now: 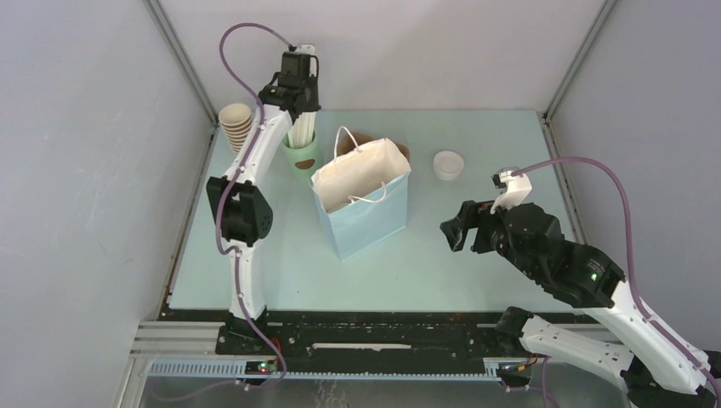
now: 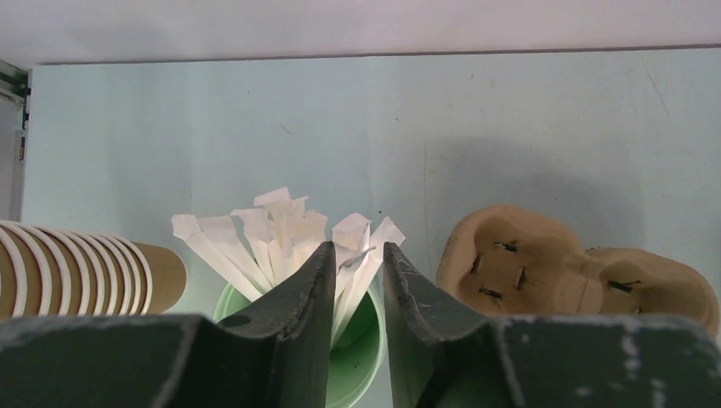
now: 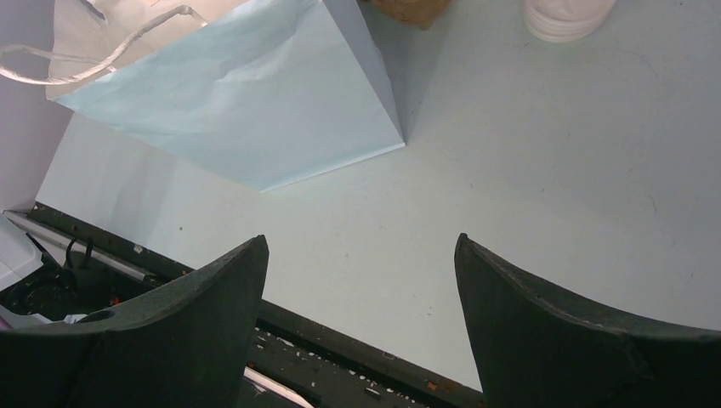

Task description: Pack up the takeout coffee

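Right claw hangs near the front over the table, spread wide, holding nothing; blue paper bag stands open mid-table; a short stack of white lids sits right of it, well apart; at the back, left claw is narrowed around wrapped straws in the green cup, can't tell if it's pinching; cup stack is cut off; pulp carrier half hidden behind the bag.
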Robot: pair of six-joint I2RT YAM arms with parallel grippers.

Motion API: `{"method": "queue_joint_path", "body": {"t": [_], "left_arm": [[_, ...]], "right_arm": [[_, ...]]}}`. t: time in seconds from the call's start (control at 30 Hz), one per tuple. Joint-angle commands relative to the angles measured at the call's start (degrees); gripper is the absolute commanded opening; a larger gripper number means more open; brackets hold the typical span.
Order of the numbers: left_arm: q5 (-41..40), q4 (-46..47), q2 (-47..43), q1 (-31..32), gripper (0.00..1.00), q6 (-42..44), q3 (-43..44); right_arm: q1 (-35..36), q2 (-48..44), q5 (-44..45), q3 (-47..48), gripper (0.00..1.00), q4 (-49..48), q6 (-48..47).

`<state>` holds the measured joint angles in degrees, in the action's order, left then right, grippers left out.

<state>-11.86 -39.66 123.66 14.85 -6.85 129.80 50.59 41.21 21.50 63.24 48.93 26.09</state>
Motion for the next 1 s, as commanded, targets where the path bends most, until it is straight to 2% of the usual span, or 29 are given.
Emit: {"method": "queue_joint_path", "body": {"t": [0.0,0.17,0.33,0.5,0.7,0.97], "left_arm": [[-1.32,1.42,0.29,-0.04,0.32,1.58,4.63],[-1.54,1.3,0.89,0.0,0.3,2.03,4.85],[-2.24,1.12,1.02,-0.04,0.22,2.74,5.0],[-1.73,0.99,0.31,0.01,0.01,3.55,6.06],[-0.41,0.99,-6.73,0.16,0.0,2.47,6.61],[-0.72,-1.31,-22.36,0.35,0.0,0.55,4.2]], "right_arm": [[-0.47,0.4,-0.3,0.17,0.89,-1.11,-0.59],[-0.58,0.67,-0.4,0.16,0.89,-1.03,-0.8],[-0.68,0.96,-0.53,0.2,0.89,-1.28,-1.1],[-0.84,1.2,-1.42,0.19,0.89,-2.03,-1.38],[-0.84,0.95,-2.12,0.16,0.89,-2.41,-1.13],[-0.8,-0.24,-3.27,0.13,0.89,-3.1,-0.71]]}}
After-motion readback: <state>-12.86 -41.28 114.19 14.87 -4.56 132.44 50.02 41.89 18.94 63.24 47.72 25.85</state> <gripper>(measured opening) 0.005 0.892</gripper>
